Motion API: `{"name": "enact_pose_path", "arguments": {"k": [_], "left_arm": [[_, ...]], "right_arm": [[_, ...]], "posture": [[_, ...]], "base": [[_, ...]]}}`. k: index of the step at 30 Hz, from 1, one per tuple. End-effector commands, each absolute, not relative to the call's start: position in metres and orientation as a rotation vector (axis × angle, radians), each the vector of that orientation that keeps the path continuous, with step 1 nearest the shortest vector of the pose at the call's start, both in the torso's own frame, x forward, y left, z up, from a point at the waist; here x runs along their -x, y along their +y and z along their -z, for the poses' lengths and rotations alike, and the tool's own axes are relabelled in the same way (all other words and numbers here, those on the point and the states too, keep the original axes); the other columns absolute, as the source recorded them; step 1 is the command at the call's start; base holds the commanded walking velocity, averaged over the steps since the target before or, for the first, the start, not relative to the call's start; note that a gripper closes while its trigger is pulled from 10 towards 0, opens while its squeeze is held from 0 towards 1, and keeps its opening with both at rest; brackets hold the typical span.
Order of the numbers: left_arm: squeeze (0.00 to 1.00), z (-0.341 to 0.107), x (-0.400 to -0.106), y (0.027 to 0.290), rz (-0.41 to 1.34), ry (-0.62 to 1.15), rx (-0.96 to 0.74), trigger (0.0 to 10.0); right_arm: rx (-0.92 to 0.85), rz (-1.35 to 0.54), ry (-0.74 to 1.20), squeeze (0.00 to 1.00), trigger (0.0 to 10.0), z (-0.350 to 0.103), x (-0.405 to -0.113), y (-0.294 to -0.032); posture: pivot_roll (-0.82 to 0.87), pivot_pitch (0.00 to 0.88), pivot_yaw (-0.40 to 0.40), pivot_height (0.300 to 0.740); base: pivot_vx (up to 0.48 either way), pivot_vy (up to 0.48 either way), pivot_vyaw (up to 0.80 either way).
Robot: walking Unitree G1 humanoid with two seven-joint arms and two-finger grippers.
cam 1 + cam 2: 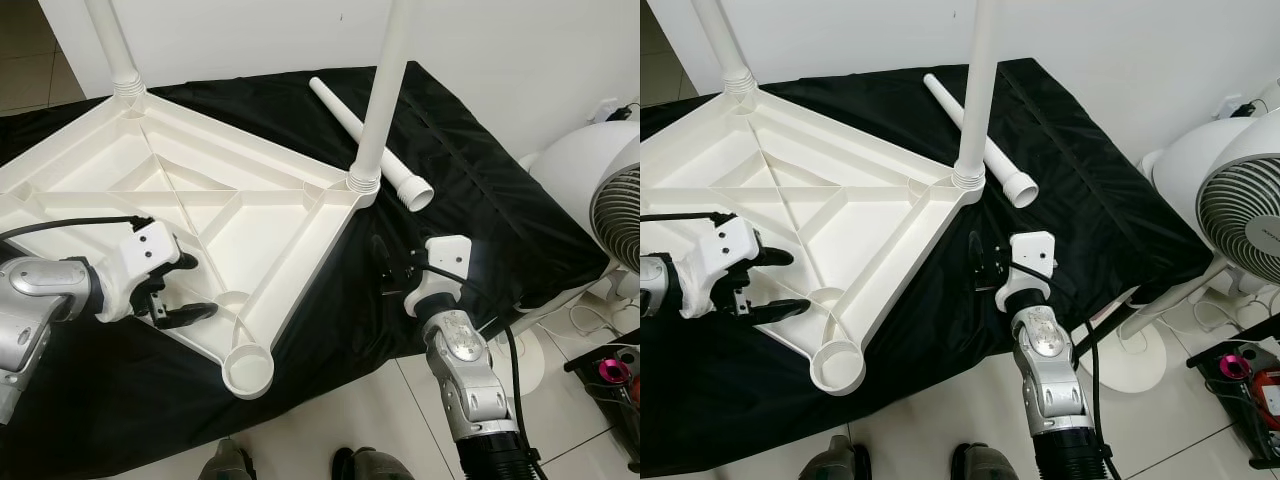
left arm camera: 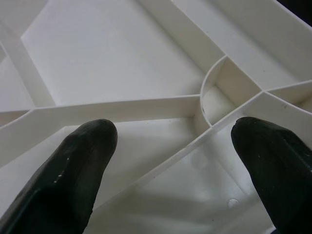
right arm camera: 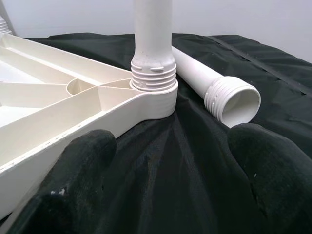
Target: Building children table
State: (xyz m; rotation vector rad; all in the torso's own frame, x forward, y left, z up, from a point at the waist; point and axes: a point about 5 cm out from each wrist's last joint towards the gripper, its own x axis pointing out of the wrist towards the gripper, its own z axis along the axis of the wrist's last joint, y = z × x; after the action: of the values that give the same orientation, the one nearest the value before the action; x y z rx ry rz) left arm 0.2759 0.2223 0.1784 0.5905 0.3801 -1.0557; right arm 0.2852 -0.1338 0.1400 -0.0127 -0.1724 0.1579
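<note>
Upturned white tabletop (image 1: pixel 190 210) on the black-draped bench (image 1: pixel 480 210), two legs screwed in.

No writing was legible anywhere. One upright leg (image 1: pixel 385 90) stood in the corner socket nearest the right pincer (image 1: pixel 385 268), whose fingers were spread apart over the cloth. A loose leg (image 1: pixel 370 145) lay toward the bench's far edge. The left pincer (image 1: pixel 175 290) hung open over the tabletop's ribbed underside, near the empty socket (image 1: pixel 248 370) at the bench's near edge.

No readable text, no labels, no brands, no numbers, no signs on anything
</note>
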Motion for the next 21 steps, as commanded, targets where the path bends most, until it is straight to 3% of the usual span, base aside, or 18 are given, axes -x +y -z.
{"name": "enact_pose_path", "arguments": {"k": [1,21], "left_arm": [[0.00,-0.173,-0.263,0.221,1.283,0.476,-0.571,10.0],[0.00,-0.159,-0.291,0.222,1.232,0.536,-0.793,10.0]], "right_arm": [[0.023,-0.155,-0.173,0.00,10.0,-0.139,-0.284,-0.136],[0.037,-0.171,-0.182,0.00,10.0,-0.143,-0.285,-0.136]], "posture": [[-0.06,0.069,0.000,0.740],[-0.08,0.074,0.001,0.740]], "base": [[0.000,0.000,0.00],[0.000,0.000,0.00]]}}
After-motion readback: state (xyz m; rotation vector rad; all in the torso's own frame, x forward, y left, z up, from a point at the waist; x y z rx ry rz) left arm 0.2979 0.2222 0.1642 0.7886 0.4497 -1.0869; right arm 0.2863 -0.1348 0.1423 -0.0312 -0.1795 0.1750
